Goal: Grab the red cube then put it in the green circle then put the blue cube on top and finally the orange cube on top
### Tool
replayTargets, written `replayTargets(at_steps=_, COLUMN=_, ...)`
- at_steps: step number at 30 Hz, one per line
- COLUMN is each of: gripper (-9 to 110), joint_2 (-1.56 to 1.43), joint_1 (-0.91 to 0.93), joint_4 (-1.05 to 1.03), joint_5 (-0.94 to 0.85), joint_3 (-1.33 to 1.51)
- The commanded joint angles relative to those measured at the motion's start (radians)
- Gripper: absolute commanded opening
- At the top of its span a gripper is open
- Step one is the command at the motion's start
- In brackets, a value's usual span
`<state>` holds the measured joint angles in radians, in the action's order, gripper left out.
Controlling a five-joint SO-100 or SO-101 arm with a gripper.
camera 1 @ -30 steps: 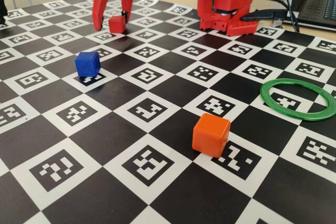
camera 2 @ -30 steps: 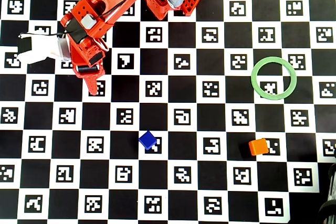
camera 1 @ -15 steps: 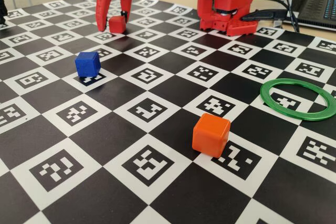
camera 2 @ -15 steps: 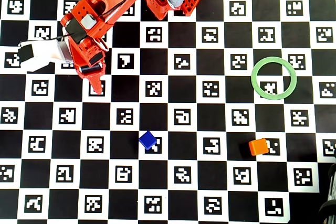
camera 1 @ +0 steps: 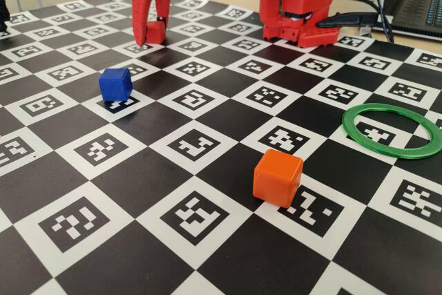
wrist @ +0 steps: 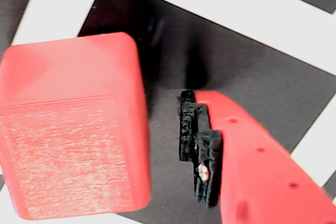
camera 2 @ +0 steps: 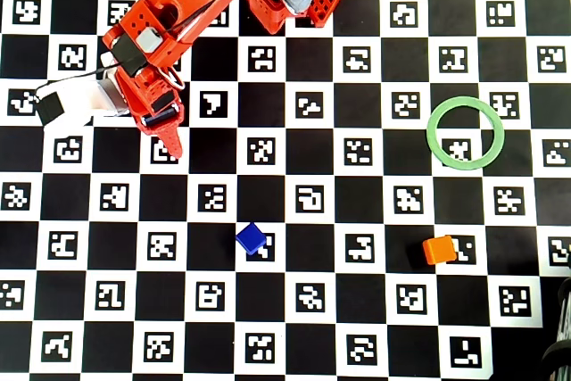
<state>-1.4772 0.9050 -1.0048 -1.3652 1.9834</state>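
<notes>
The pincer (camera 1: 150, 36) is down at the far left corner of the bench in the fixed view, fingers pointing at the checkered mat (camera 1: 207, 191), and the red cube (camera 1: 155, 31) sits right between them. In the wrist view the red cube (wrist: 71, 127) fills the left side, and the one finger that shows (wrist: 252, 156) has its black pad just beside the cube's face with a thin dark gap, so not quite touching there. The other finger is out of that shot, so I can't tell if the pincer is actually clamped or just straddling the cube at a narrow opening. From overhead the arm (camera 2: 165, 28) covers the cube completely, only the pincer (camera 2: 171, 136) tip pokes out.

Moving out: the blue cube (camera 1: 114, 84) sits on the mat nearer the camera, well apart from the pincer; overhead it's around the middle (camera 2: 252, 238). The orange cube (camera 1: 277, 177) is further right and closer to the front, (camera 2: 439, 249) from above. The green circle (camera 1: 391, 130) lies flat on the right side, nothing inside it but a marker square, (camera 2: 465, 133) overhead. The arm's base (camera 1: 297, 5) stands at the back edge.
</notes>
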Motion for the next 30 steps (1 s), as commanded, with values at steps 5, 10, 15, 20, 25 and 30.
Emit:
replayTargets(at_steps=5, gripper=43, joint_2=-0.026, joint_1=-0.020, joint_4=-0.002, joint_5=0.000, joint_3=-0.049)
replayTargets(at_steps=10, gripper=43, joint_2=-0.026, joint_1=-0.023, joint_4=0.008, joint_5=0.002, joint_3=-0.049)
replayTargets(at_steps=15, gripper=43, joint_2=-0.026, joint_1=-0.025, joint_4=0.014, joint_5=0.002, joint_3=-0.051)
replayTargets(at_steps=20, gripper=42, joint_2=-0.026, joint_1=-0.025, joint_4=0.023, joint_5=0.011, joint_3=-0.051)
replayTargets(at_steps=25, gripper=41, joint_2=-0.026, joint_1=-0.028, joint_4=0.028, joint_5=0.018, joint_3=-0.051)
replayTargets(at_steps=30, gripper=33, joint_2=-0.026, joint_1=-0.028, joint_4=0.031, joint_5=0.018, joint_3=-0.051)
